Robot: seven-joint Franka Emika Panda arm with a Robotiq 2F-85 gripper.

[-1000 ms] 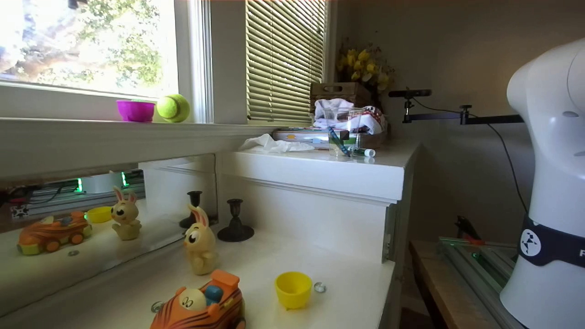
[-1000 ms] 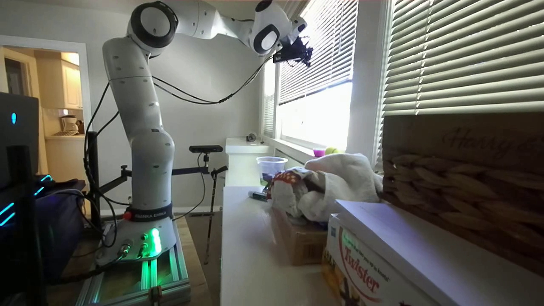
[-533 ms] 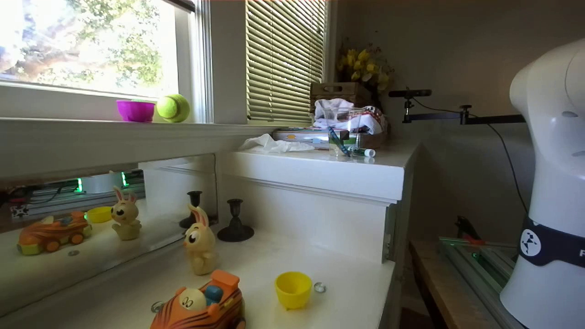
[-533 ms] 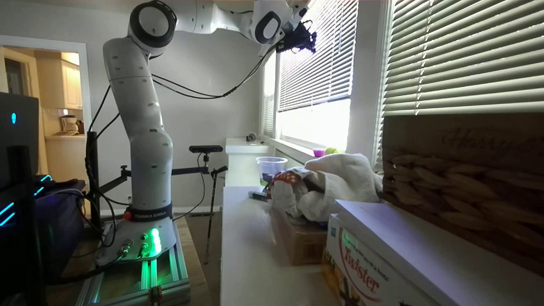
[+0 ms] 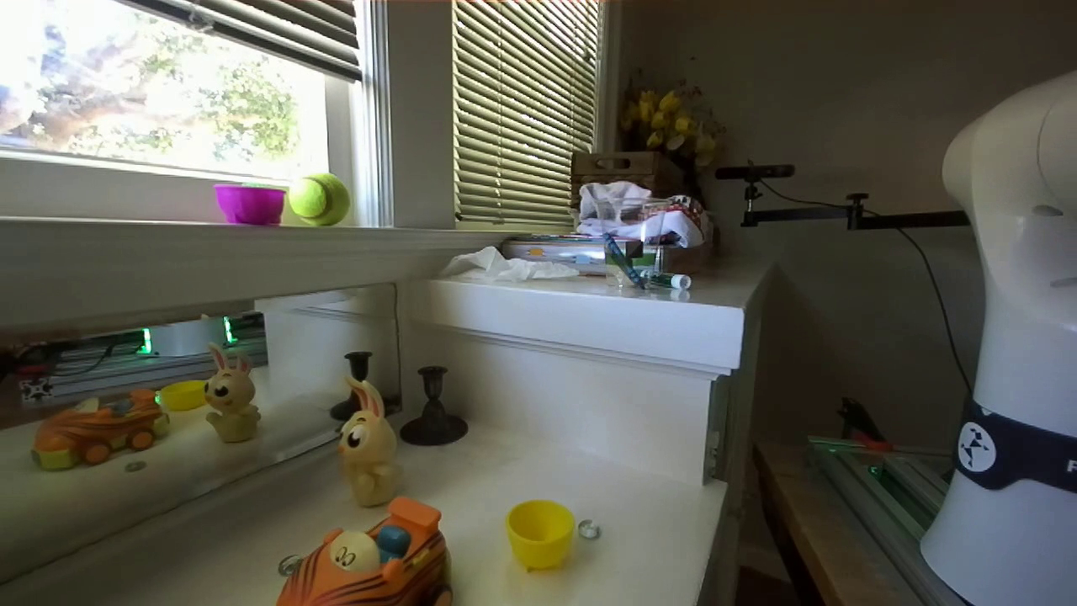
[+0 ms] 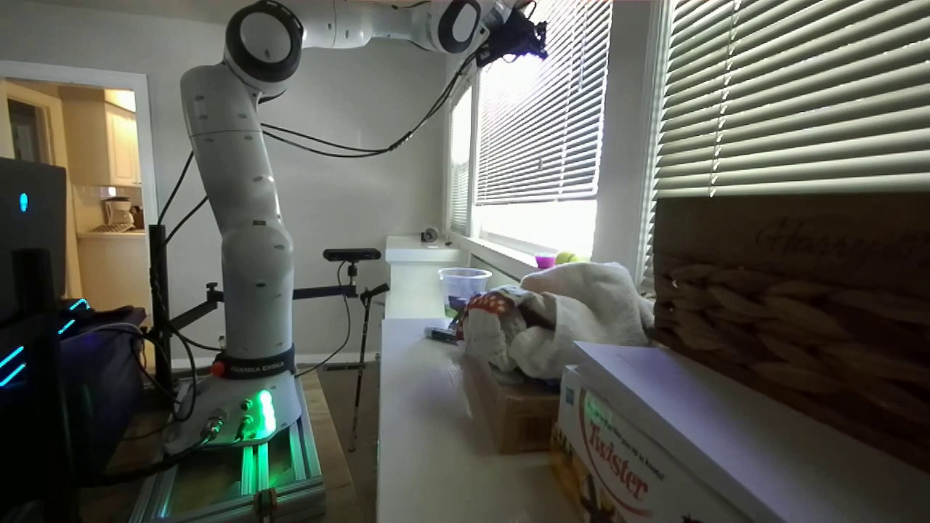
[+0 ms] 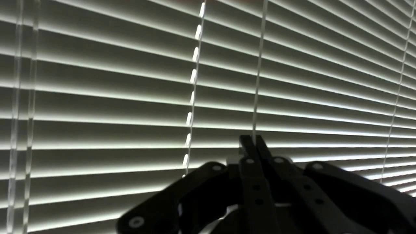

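Note:
My gripper (image 7: 254,140) is shut on a thin pale pull cord (image 7: 259,65) in the wrist view; the cord runs up from between the fingertips. Behind it, the slats of a window blind (image 7: 113,97) fill the picture. In an exterior view, the gripper (image 6: 539,45) is high up in front of the half-lowered window blind (image 6: 541,138). The lower part of this blind (image 5: 294,25) also shows at the top of the window in an exterior view, where the gripper is out of frame. Its bottom edge slants there.
On the sill sit a magenta bowl (image 5: 250,204) and a tennis ball (image 5: 319,199). Below are a rabbit toy (image 5: 370,459), an orange toy car (image 5: 370,555), a yellow cup (image 5: 540,534) and a dark candlestick (image 5: 433,412). Towels (image 6: 581,305) and a Twister box (image 6: 625,450) lie on the counter.
My gripper has risen and shifted slightly toward the window. Over the same second the blind has come down, its bottom edge now lower in both exterior views.

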